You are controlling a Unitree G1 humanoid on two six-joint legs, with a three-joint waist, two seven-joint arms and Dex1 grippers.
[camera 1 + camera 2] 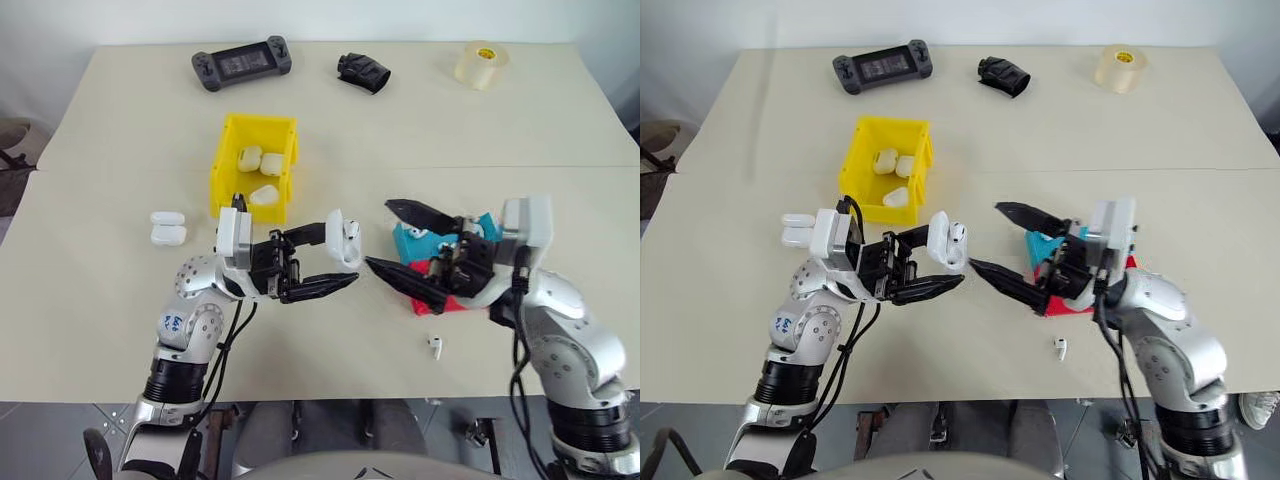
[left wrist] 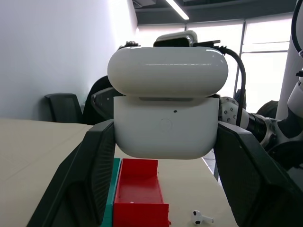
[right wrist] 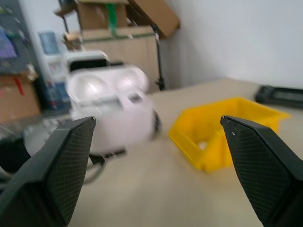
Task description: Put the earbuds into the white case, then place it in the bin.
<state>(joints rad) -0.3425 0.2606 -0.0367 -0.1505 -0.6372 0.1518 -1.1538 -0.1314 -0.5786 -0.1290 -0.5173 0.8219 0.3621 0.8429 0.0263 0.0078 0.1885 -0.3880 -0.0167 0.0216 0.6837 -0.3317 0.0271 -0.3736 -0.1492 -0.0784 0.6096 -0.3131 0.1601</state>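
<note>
Although the right arm covers much of them, a red tray [image 1: 452, 303] and a blue tray [image 1: 412, 241] lie side by side beneath the right tool [image 1: 398, 237], and white earbuds can be made out in the blue one. That tool's two black fingers stand wide apart with nothing between them. The left tool [image 1: 338, 256] is clamped on one white case [image 1: 345, 240], lifted clear of the worktop [image 1: 520, 130] with its hinged lid standing open; the right wrist view shows the two hollows inside the lid, too blurred to tell how many buds sit in the case. One earbud [image 1: 436, 346] lies alone on the worktop, near the red tray and in front of the right arm; a second earbud can be made out in the case held by the left tool. The yellow bin [image 1: 256, 166] stands behind the left tool and holds three white cases, the nearest partly cut off by the bin's front wall. One more case lies open, its lid and body side by side, to the left of the bin. Along the far edge sit one game controller [image 1: 242, 64], one black crumpled object [image 1: 363, 71] of unclear kind, and one roll of tape [image 1: 481, 64]
</note>
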